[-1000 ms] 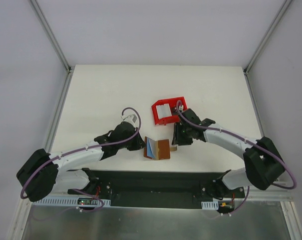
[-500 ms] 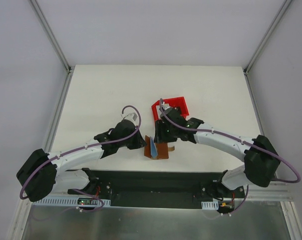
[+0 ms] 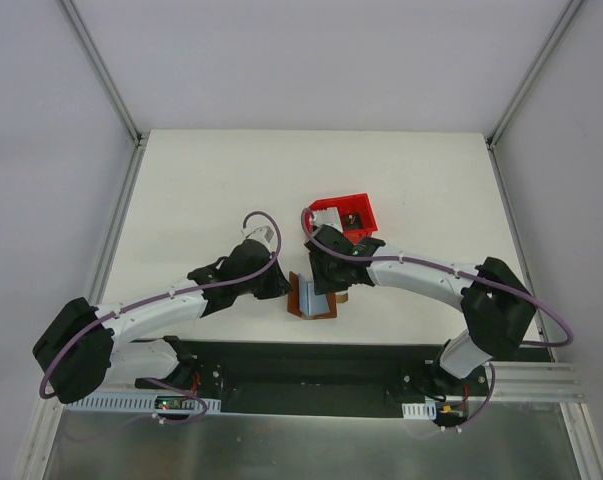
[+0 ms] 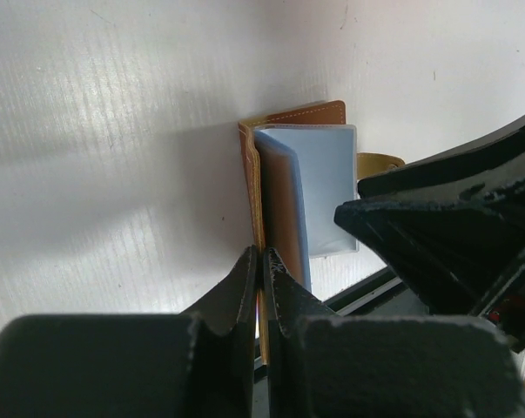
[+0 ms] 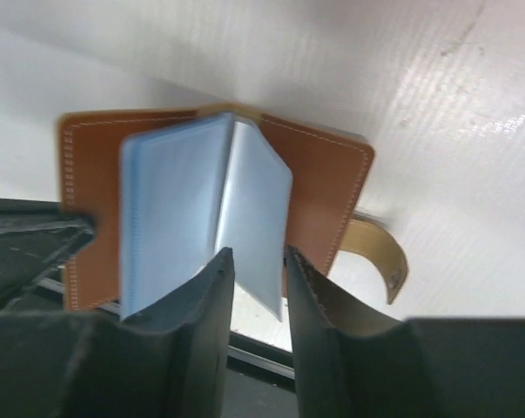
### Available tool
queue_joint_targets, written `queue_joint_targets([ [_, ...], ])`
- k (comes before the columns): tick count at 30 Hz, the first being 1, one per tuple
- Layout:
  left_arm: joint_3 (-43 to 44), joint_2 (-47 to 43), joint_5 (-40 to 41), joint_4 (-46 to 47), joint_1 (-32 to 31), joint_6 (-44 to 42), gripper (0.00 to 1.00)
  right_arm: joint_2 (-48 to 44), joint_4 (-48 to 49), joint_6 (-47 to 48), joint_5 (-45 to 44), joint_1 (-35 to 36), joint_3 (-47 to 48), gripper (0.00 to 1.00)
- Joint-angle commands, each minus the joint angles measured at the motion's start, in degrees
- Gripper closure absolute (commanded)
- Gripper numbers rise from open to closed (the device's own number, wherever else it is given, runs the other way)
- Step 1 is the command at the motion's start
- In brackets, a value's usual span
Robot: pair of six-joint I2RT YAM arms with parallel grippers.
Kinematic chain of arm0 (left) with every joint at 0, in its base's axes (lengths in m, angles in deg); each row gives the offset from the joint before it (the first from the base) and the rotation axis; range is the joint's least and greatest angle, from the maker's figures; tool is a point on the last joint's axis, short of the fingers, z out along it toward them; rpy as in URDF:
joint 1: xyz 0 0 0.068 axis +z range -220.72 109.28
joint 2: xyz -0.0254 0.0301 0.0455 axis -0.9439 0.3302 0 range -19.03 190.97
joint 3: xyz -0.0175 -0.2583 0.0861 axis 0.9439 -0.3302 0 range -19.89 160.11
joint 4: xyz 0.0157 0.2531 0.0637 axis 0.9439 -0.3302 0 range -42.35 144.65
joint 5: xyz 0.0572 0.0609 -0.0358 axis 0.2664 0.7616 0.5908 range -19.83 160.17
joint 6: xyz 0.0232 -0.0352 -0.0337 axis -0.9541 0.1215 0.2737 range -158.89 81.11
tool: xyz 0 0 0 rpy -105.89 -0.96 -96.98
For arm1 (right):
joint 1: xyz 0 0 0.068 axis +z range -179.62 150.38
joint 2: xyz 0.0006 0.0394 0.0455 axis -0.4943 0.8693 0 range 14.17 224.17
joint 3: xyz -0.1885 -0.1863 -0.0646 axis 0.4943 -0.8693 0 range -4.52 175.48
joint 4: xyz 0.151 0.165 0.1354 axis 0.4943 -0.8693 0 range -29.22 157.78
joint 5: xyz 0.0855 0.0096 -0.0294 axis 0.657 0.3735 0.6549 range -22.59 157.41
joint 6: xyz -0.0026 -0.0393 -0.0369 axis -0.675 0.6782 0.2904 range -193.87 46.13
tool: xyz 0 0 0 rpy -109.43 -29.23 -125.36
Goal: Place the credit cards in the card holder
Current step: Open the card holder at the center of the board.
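The brown card holder [image 3: 316, 300] lies open near the table's front edge, its pale blue sleeves [image 5: 171, 205] fanned up. My left gripper [image 4: 262, 252] is shut on the edge of its left cover [image 4: 252, 187], pinning that flap upright. My right gripper [image 5: 258, 254] hovers right over the holder [image 5: 323, 187] with its fingers apart, and the corner of one pale sleeve [image 5: 258, 226] hangs between them. A whitish credit card [image 3: 325, 217] shows in the red bin, mostly hidden by the right arm. In the top view my right gripper [image 3: 326, 283] sits over the holder and my left gripper [image 3: 284, 288] just left of it.
The red plastic bin [image 3: 359, 205] stands right behind my right wrist. The holder's tan clasp strap [image 5: 380, 252] sticks out on its right side. The black base rail [image 3: 311, 365] runs just in front of the holder.
My right gripper swung left, from beside the holder's right edge to directly over its open sleeves. The red bin has stayed where it was. The left gripper kept its hold.
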Motion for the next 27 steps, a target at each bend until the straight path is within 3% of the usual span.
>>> queue_joint_targets([
  [1, -1.09, -0.87, 0.83, 0.14, 0.42, 0.47, 1.0, 0.82, -4.83, -0.53, -5.11, -0.16, 0.21, 0.72],
  [14, -3.55, 1.42, 1.8, 0.85, 0.43, 1.26, 1.0, 0.2, -8.96, 3.07, -8.19, -0.6, 5.46, 0.89],
  [22, -2.76, 0.72, 1.1, 0.85, 0.34, 1.26, 1.0, -2.87, -6.77, 7.21, -6.87, 0.81, 7.4, 0.87],
  [27, -1.97, -0.07, 0.31, 0.85, 0.51, 1.26, 1.0, -5.15, 1.65, 8.52, 2.33, 0.9, 5.48, 0.86],
])
